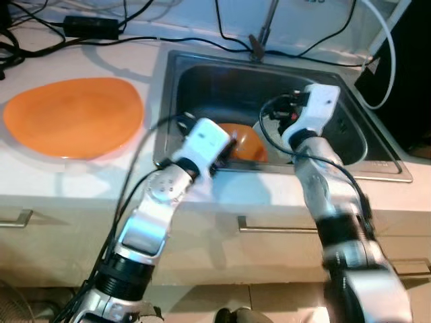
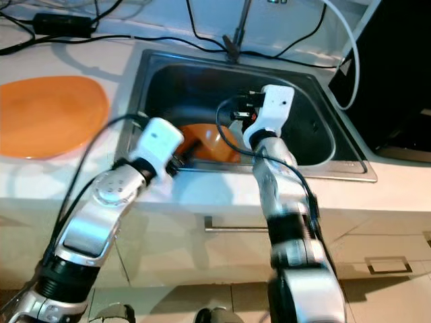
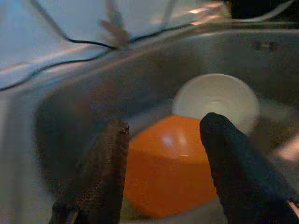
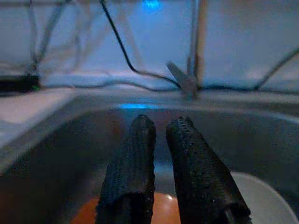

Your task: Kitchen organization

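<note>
A steel sink (image 1: 202, 81) is set in the white counter. An orange bowl (image 1: 246, 142) lies in it on its side, with a white bowl (image 3: 217, 98) just behind it. My left gripper (image 3: 164, 123) is open at the sink's front edge, and its fingers straddle the orange bowl (image 3: 168, 163) without touching it. My right gripper (image 4: 161, 122) hangs above the sink over both bowls. It is shut with nothing between its fingers, and points toward the faucet (image 4: 194, 56).
A large orange plate (image 1: 74, 118) rests on the counter left of the sink. Black cables and a power adapter (image 1: 91, 27) run along the back wall. A dark appliance (image 2: 397, 74) stands to the right. Drawer handles (image 1: 276, 229) sit below the counter.
</note>
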You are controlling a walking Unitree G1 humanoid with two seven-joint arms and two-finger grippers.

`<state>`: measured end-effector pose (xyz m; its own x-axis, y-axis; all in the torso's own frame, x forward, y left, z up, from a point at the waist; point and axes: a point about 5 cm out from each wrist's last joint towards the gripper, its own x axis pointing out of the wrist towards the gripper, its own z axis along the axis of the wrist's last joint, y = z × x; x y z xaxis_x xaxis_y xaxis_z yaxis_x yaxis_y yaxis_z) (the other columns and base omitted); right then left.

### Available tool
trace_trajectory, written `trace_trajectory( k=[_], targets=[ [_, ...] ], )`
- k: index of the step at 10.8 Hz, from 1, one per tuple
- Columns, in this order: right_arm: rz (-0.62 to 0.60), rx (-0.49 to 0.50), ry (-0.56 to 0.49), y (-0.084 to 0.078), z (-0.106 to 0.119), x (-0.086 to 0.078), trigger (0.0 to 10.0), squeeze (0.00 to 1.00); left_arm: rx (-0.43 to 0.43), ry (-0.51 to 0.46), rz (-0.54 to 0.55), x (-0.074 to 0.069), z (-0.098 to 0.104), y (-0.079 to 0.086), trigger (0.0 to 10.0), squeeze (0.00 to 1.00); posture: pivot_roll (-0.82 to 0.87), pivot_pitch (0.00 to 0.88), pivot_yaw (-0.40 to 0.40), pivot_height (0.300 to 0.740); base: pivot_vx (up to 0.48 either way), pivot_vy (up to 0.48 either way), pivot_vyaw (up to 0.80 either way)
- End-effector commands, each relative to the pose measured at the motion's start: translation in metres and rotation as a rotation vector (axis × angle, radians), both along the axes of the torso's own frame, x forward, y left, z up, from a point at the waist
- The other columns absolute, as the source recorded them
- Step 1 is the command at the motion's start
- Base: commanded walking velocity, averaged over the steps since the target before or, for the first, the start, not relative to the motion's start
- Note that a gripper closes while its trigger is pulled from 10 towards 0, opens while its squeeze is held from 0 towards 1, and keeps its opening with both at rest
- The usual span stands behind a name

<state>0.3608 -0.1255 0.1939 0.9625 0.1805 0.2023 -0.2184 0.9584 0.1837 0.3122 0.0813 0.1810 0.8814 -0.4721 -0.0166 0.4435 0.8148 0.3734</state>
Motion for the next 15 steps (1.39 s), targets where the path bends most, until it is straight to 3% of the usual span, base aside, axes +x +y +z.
trace_trajectory(
  k=[1,3,5,7,10,11,13,15],
  targets=[
    [-0.018,0.002,-0.04,-0.007,0.007,-0.008,10.0,0.0,-0.007,-0.044,0.02,0.002,0.004,-0.001,10.0,0.0,-0.02,0.075,-0.179,0.719,0.0,0.0,0.0],
    [-0.014,-0.041,-0.059,-0.012,-0.002,-0.034,10.0,0.0,-0.004,-0.093,0.072,0.004,0.003,0.005,10.0,0.0,-0.05,0.074,-0.167,0.719,0.0,0.0,0.0],
    [-0.005,-0.09,-0.006,-0.011,-0.028,-0.056,10.0,0.0,-0.015,-0.155,0.111,0.005,0.006,0.013,10.0,0.0,-0.06,0.063,-0.154,0.719,0.0,0.0,0.0],
    [-0.01,-0.089,0.07,-0.006,-0.05,-0.062,10.0,0.0,-0.019,-0.169,0.131,0.003,0.007,0.018,10.0,0.0,-0.04,0.059,-0.149,0.719,0.0,0.0,0.0],
    [0.013,-0.06,0.082,0.01,-0.051,-0.061,10.0,0.0,0.06,-0.239,0.174,0.003,0.018,0.041,10.0,0.0,-0.02,0.053,-0.151,0.719,0.0,0.0,0.0],
    [0.015,-0.051,0.09,0.014,-0.053,-0.06,10.0,0.0,0.152,-0.303,0.206,0.0,0.029,0.063,10.0,0.0,0.0,0.053,-0.147,0.719,0.0,0.0,0.0],
    [0.012,-0.037,0.108,0.019,-0.059,-0.062,10.0,0.0,0.37,-0.446,0.202,-0.013,0.045,0.087,10.0,0.0,0.01,0.056,-0.142,0.719,0.0,0.0,0.0],
    [0.016,-0.026,0.124,0.022,-0.063,-0.064,10.0,0.0,0.539,-0.451,0.17,-0.037,0.049,0.115,10.0,0.0,0.03,0.065,-0.148,0.719,0.0,0.0,0.0]
  ],
)
